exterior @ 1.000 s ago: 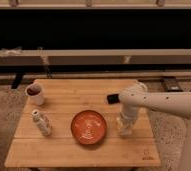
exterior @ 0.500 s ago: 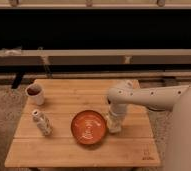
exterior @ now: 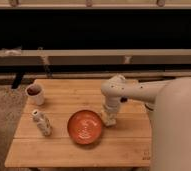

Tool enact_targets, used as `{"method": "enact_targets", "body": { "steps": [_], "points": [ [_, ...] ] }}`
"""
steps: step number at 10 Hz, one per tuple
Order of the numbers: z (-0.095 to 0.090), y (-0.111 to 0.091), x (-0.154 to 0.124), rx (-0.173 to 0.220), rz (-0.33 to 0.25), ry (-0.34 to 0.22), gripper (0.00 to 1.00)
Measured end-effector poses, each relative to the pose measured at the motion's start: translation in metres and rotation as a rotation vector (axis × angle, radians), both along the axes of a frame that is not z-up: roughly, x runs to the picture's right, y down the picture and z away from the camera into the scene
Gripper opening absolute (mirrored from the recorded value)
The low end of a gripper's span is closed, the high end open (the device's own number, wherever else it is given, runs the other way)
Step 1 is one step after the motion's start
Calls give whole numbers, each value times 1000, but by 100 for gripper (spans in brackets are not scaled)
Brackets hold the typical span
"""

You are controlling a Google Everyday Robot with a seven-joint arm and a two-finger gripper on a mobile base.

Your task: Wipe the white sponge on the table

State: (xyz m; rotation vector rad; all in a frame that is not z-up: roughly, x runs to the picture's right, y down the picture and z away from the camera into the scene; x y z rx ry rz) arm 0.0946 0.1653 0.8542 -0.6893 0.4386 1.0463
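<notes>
— Leftward our claw has slid! A moment ago it was farther to the right, and now it sits just beside the orange bowl.

— Is it holding anything?

— It is squeezed shut, and the white sponge looks pinched at its tip, pressed down on the table. So we think the wiping is going on, and one strip of wood has been rubbed so far.

— What else do we see, from close to far?

— Closest is the front edge of the wooden top. Then comes the bowl, with the white spotted bottle to its left. Farther back, near the left corner, is the white cup with something dark inside. Past the table we see speckled carpet, a long pale rail and a dark wall.
</notes>
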Motion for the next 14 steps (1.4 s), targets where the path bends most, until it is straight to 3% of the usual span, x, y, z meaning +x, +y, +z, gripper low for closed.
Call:
{"method": "enact_targets", "body": {
  "steps": [4,7,10,14],
  "points": [
    [37,-16,12,1,11,58,0],
    [36,-18,15,4,10,62,0],
    [45,-24,39,8,38,116,0],
    [42,-23,40,4,33,119,0]
  ]
}}
